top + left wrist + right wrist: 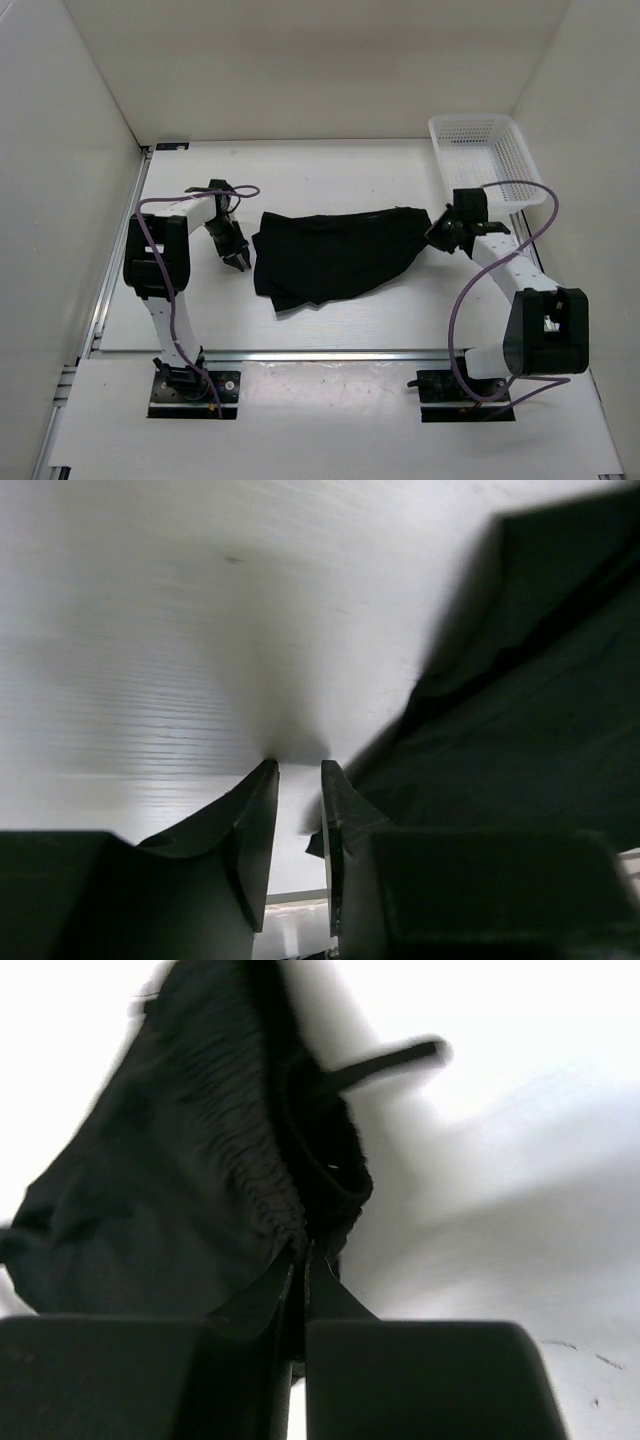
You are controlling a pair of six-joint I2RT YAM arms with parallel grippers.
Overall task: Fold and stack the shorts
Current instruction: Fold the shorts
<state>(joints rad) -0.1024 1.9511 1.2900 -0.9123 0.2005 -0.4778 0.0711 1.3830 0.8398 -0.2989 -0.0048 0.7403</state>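
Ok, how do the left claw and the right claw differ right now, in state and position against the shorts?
The right claw is shut on the gathered waistband of the shorts; the left claw holds nothing, fingers slightly parted. The right claw is at the shorts' right end; the left claw is beside their left edge, over the table. The left sits low, the right is raised.
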